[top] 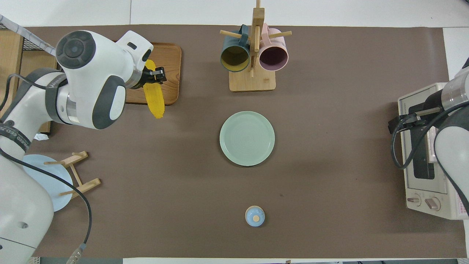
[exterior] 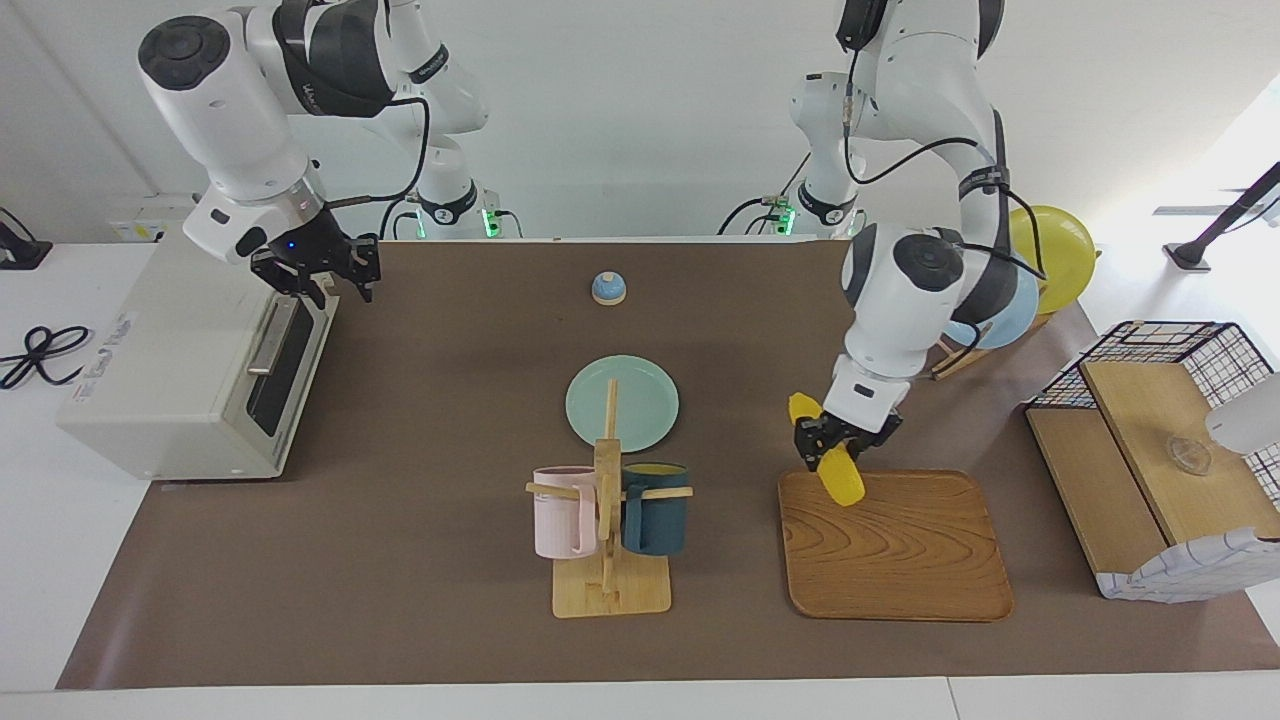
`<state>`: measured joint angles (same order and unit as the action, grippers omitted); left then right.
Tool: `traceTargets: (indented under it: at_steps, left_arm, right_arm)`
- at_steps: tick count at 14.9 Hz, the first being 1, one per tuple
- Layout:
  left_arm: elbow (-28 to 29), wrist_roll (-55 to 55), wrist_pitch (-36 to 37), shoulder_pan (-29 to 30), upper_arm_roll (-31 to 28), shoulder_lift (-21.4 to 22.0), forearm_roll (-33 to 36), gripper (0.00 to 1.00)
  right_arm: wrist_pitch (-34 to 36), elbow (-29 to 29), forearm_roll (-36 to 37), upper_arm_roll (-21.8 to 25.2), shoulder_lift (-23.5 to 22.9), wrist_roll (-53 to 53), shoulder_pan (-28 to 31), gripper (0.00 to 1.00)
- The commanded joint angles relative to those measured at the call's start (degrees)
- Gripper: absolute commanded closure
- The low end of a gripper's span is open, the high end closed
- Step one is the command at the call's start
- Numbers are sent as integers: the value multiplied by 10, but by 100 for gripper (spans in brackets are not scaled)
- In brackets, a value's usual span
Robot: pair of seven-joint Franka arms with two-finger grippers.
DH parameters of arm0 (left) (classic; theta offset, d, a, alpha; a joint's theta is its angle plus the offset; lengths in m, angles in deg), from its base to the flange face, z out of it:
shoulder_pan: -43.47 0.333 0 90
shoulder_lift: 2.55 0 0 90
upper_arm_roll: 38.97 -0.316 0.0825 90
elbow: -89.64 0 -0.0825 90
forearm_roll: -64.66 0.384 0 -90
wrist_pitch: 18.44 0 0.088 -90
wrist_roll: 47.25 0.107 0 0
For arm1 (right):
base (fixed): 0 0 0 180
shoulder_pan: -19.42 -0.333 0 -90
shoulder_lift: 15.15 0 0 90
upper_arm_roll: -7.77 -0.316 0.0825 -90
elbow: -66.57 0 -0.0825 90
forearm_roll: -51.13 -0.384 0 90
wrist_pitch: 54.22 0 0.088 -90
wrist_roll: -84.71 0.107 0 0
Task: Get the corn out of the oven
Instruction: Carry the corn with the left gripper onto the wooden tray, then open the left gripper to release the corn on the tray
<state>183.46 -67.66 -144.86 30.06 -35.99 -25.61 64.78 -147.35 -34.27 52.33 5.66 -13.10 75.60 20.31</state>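
We see right gripper [exterior: 315, 278] over oven [exterior: 190, 365] handle, fingers spread, door shut. Left gripper [exterior: 835, 440] fingers pinch corn [exterior: 830, 450] over wooden tray [exterior: 895, 545]. We judge: lower gently, release flat on tray.

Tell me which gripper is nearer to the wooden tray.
Left. The left gripper is shut on the corn over the edge of the wooden tray. The right gripper hangs over the oven at the right arm's end of the table.
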Motion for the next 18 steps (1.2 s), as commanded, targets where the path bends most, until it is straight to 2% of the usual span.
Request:
traceTargets:
  at_steps: [1, 4, 5, 6, 7, 11, 14, 17, 18]
  left_arm:
    - [-117, 60, 54, 29, 9, -85, 1, 100]
    - [-205, 116, 67, 63, 12, -161, 1, 100]
    - [-225, 129, 64, 68, 12, -179, 1, 100]
    - [-231, 142, 60, 73, 12, -189, 1, 100]
    - [-232, 152, 53, 77, 12, -194, 1, 100]
    - [-234, 155, 9, 80, 13, -227, 1, 100]
    - [-233, 156, 7, 81, 15, -232, 1, 100]
    - [-232, 157, 5, 81, 14, -230, -1, 100]
    - [-232, 156, 6, 81, 14, -229, -1, 40]
  right_arm:
    - [11, 15, -5, -3, -8, 1, 5, 0]
    - [19, 34, -3, -3, -17, 1, 10, 0]
    - [31, 60, -2, -2, -41, 1, 4, 0]
    - [57, 94, -3, -3, -56, 2, 3, 0]
    - [66, 102, -6, -3, -58, 4, 3, 0]
    - [64, 86, -7, 6, -43, 13, -9, 0]
    - [63, 54, -7, 19, -22, 15, -24, 0]
    - [61, 55, -7, 20, -22, 14, -17, 0]
    - [59, 55, -7, 20, -23, 13, -17, 0]
